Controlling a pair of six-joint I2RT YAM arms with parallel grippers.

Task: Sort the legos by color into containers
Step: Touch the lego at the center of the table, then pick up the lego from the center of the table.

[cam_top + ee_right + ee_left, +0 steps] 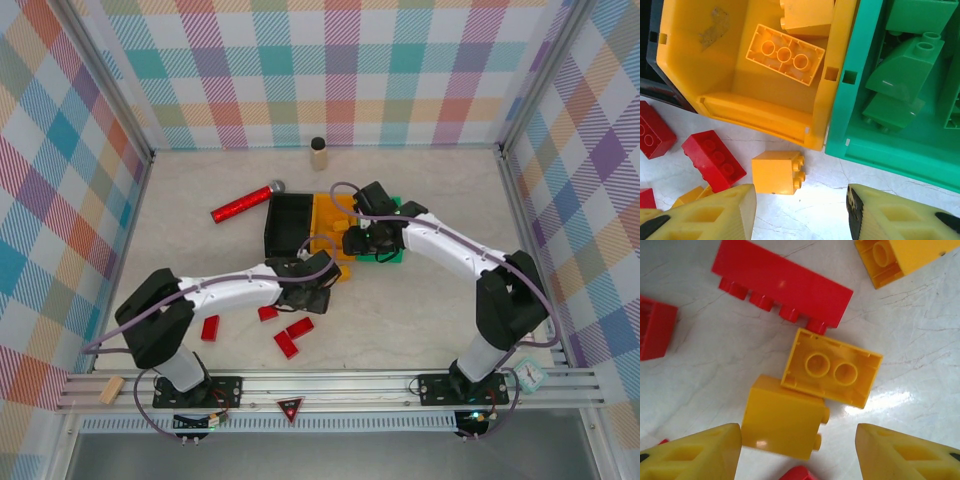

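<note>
A: Left gripper (799,447): fingers apart, empty; small yellow brick (782,420) lies between and just ahead of them, likely the next pick; upturned yellow brick (832,369) touches it; long red brick (782,287) just beyond, so it's crowded.

B: Right gripper (800,210): also spread, holding nothing; lone yellow brick (777,172) on the table (835,182), just outside the orange bin (760,117); green bin (840,100) adjoins, green bricks (905,70) inside; wall close, so come from above.

Pastel plaid walls (340,70) w/ pale marble-look tabletop (420,310), alu. frame rail (330,385)
</note>
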